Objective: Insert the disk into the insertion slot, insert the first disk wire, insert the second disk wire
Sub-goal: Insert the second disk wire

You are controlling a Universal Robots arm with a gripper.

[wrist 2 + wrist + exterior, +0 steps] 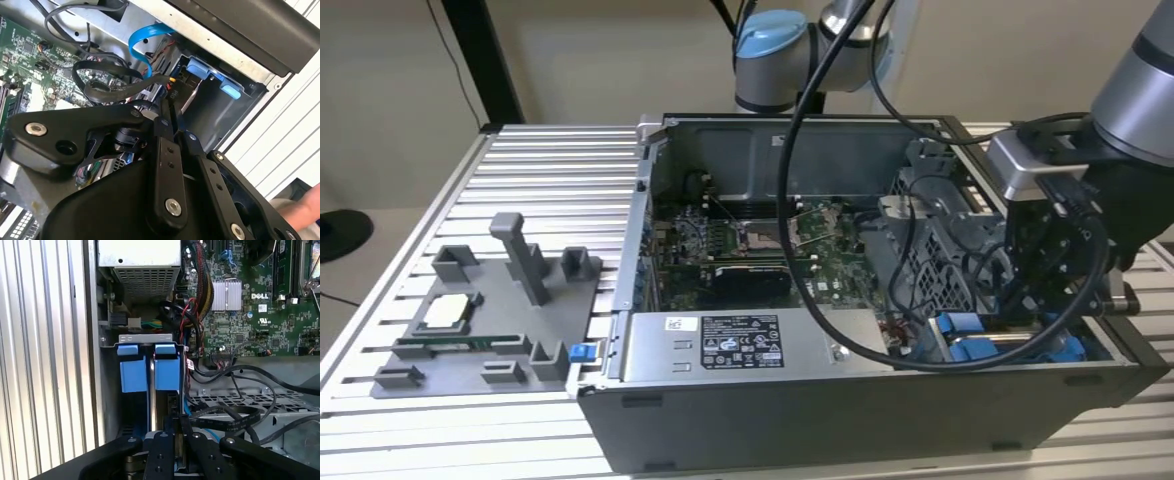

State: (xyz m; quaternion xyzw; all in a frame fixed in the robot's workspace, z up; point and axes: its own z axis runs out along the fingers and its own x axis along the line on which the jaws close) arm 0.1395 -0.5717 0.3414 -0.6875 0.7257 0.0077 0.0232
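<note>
My gripper point(175, 427) hangs low in the open case point(761, 375), at the slot point(145, 340) in the corner. My fingers point(167, 145) are pressed together, and I cannot tell whether anything is pinched between them. The disk point(150, 372) sits in the slot, its blue tabs side by side

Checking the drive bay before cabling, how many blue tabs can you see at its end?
2. In the first wrist view, two blue tabs sit side by side on the slot's end: one nearer the case wall, one nearer the motherboard. Others may be hidden.
</note>
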